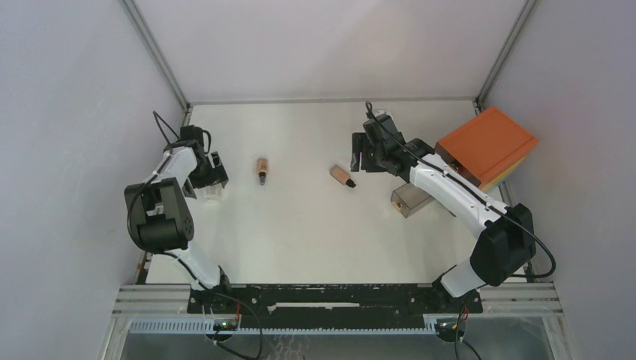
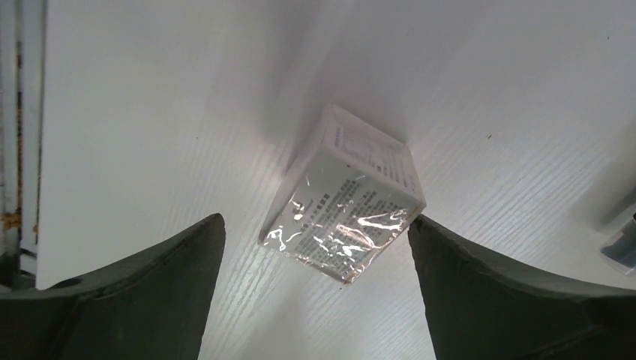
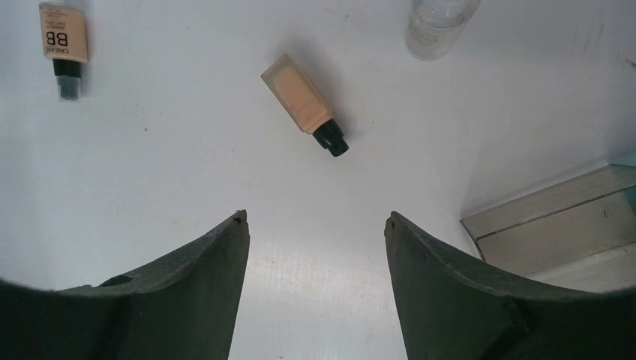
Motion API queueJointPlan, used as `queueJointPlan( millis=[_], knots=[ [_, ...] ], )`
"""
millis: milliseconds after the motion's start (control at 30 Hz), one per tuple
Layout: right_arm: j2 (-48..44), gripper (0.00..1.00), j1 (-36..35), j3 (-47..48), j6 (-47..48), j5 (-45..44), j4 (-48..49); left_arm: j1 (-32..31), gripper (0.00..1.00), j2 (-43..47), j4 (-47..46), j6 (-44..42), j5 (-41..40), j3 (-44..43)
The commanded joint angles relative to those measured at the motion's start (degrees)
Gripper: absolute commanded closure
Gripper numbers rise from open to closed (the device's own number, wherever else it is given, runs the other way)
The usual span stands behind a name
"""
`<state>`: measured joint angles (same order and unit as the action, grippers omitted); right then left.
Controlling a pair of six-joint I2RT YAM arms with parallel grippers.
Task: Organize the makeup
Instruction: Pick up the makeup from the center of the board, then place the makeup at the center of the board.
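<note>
Two peach bottles with black caps lie on the white table: one at centre-left (image 1: 262, 169), labelled BB cream (image 3: 64, 37), and one further right (image 1: 343, 176) (image 3: 304, 101). A small plastic-wrapped box with printed text (image 2: 345, 202) (image 1: 212, 193) stands at the left. My left gripper (image 1: 213, 177) (image 2: 315, 218) hangs open over that box; the right fingertip (image 2: 420, 232) is close to the box's corner, the left one apart. My right gripper (image 1: 357, 156) (image 3: 315, 214) is open and empty, a short way from the nearer bottle.
The orange-topped box (image 1: 487, 144) stands at the right edge. A clear drawer (image 1: 409, 201) (image 3: 555, 225) lies on the table beside the right arm. A clear item (image 3: 439, 22) shows at the top of the right wrist view. White walls close in the table on three sides.
</note>
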<state>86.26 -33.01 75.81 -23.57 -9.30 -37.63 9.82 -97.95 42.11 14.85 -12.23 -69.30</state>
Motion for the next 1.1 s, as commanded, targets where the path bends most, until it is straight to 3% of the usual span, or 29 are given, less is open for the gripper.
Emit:
queueJointPlan(
  millis=[0, 267, 500, 633, 767, 933, 1067],
  knots=[
    [-1.77, 0.26, 0.88, 1.95, -0.87, 0.69, 0.76, 2.11, 0.1, -1.55, -0.52, -2.87, 9.24, -3.36],
    [-3.6, 0.26, 2.27, -0.25, -1.39, 1.13, 1.24, 1.48, 0.45, 1.38, -2.05, -0.73, 14.77, -0.84],
    [-5.65, 0.27, 3.92, -1.36, -1.19, 0.9, 0.54, -6.21, 0.48, 8.35, 0.58, 0.73, 12.2, 0.37],
    [-8.39, 0.27, 5.26, -2.21, -0.9, -0.85, -0.33, -15.9, 0.48, 16.76, 1.93, 2.98, 10.85, 3.33],
    [-12.12, 0.27, 8.18, -4.65, -0.96, -1.17, -0.17, -30.38, 0.49, 20.57, -0.48, 8.31, 12.72, 5.8],
    [-16.31, 0.27, 11.54, -7.17, -0.69, -1.77, -2.06, -48.71, 0.48, 14.18, -2.68, 8.53, 12.36, 1.39],
    [-19.63, 0.27, 12.26, -9.16, -0.6, -3.04, -3.48, -57.91, 0.48, 7.58, -5.11, 6.36, 13.56, -2.28]
  ],
)
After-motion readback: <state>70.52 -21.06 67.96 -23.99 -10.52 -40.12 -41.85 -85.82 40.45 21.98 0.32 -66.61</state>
